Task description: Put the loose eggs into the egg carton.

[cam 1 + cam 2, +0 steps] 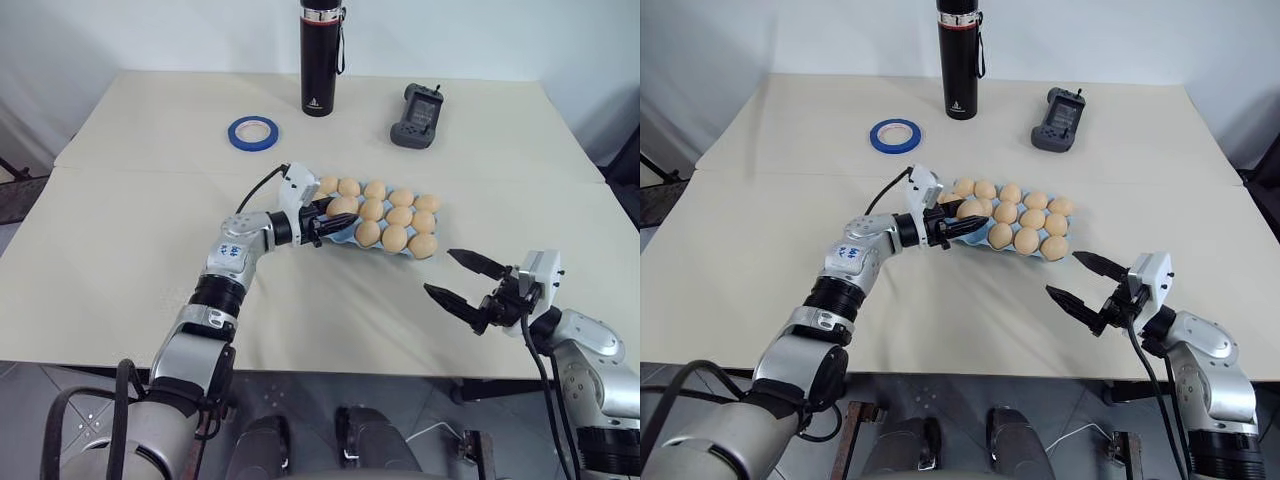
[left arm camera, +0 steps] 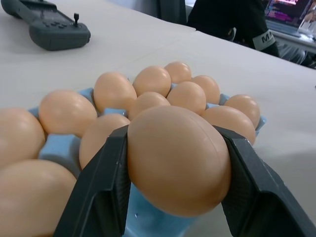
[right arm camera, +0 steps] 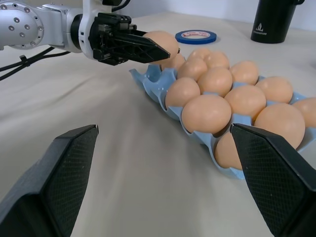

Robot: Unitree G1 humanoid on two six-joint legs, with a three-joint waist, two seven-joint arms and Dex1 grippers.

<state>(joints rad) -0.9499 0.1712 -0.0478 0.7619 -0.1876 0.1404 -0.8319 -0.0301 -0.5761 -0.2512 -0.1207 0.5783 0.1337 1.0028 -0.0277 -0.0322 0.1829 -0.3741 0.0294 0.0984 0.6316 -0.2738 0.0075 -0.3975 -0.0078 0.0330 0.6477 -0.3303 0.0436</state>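
Nearest to me, my right gripper [image 1: 462,278] hangs over the bare front part of the table [image 1: 120,250], its two black fingers spread wide with nothing between them, pointing across toward the carton from well apart.

A little farther out, my left gripper [image 1: 330,217] is clamped on one egg [image 2: 178,159]: the tan shell sits squeezed between both fingers [image 2: 101,190] (the wrist camera shows it bulging out past the pads on either side). I hold it above the near-left end of the egg carton [image 3: 150,81], over blue cups that show bare plastic underneath; whether the egg touches the tray I cannot tell.

The carton itself, a light blue moulded tray, lies flat near the middle of the table, running slantwise with its right end nearer me. The other eggs [image 1: 398,216] sit in its cups in rows, each upright in its own hollow and close against its neighbours.

Beyond the carton, toward the far left, a blue tape roll [image 1: 252,132] lies flat on the tabletop, well apart from the tray. Toward the far right lies a grey handheld controller [image 1: 417,116] with a small stick on it. Farthest of all, between those two and near the back edge, stands a black bottle [image 1: 320,57], upright, with a strap hanging down its side.
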